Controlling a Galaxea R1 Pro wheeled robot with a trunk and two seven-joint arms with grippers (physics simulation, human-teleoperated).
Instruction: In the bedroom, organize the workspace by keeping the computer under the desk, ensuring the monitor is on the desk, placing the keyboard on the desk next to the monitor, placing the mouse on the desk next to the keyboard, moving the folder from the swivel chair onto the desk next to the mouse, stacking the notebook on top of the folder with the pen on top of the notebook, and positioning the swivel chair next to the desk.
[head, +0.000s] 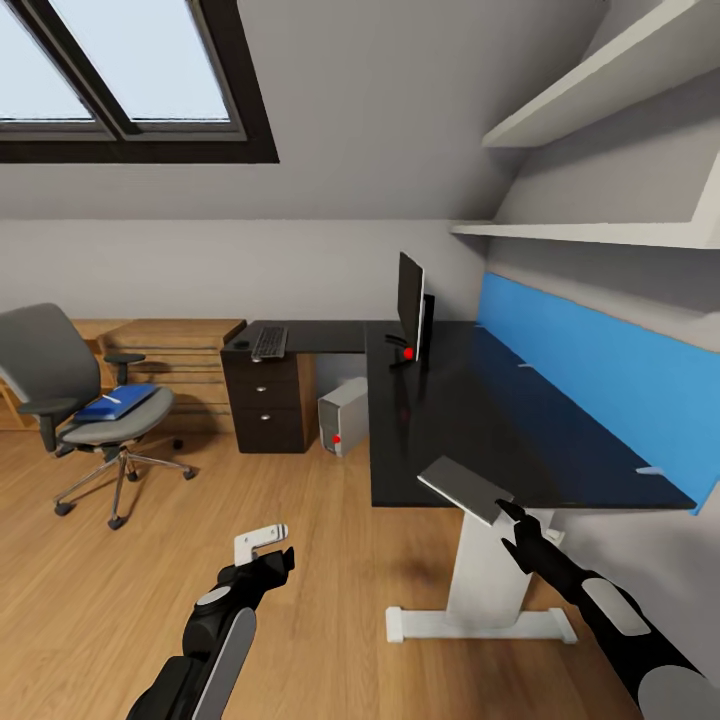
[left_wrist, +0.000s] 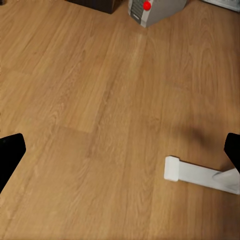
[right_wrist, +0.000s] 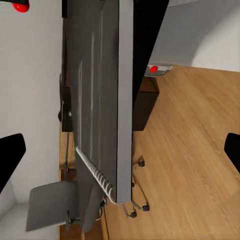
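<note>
Standing at far left on the wooden floor (head: 330, 560), the swivel chair (head: 70, 395) carries the bright blue folder (head: 118, 401) on its grey seat, well apart from the desk (head: 470, 430). Just right of it is a light wooden drawer chest (head: 180, 355), then the desk's dark drawer unit, on whose black top the mouse (head: 241, 344) lies beside the keyboard (head: 269, 342). Low in the foreground the left gripper (head: 262, 541) hangs over bare floor, its fingers spread wide and holding nothing. The computer (head: 343, 416) sits on the floor under the desk, a red light on its front. Farther right the monitor (head: 410, 306) stands upright on the desk, turned edge-on to the head camera. At the desk's near edge the right gripper (head: 508, 512) clasps the notebook (head: 464, 488), which tilts over the edge of the desk; the right wrist camera sees its dark cover and pale page edges between the fingers. A blue wall panel (head: 600, 380) runs behind the desk at right.
</note>
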